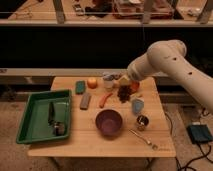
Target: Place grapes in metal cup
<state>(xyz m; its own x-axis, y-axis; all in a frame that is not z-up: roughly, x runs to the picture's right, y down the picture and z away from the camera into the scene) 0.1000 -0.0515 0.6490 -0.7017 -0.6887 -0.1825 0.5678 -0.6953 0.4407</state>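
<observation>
The grapes (124, 94), a dark reddish-purple bunch, hang from my gripper (124, 87) above the back middle of the wooden table (90, 142). The gripper is shut on the grapes at the end of the white arm (165, 57), which reaches in from the right. The metal cup (142, 121), small and shiny, stands upright near the table's right front, to the right of and nearer than the grapes. A light blue cup (137, 105) stands between the grapes and the metal cup.
A purple bowl (109, 122) sits left of the metal cup, with a fork (145, 139) in front. An orange carrot (105, 99), a grey bar (85, 100), a green sponge (80, 87), an orange fruit (92, 82) and a white cup (108, 80) lie behind. A green tray (30, 120) fills the left.
</observation>
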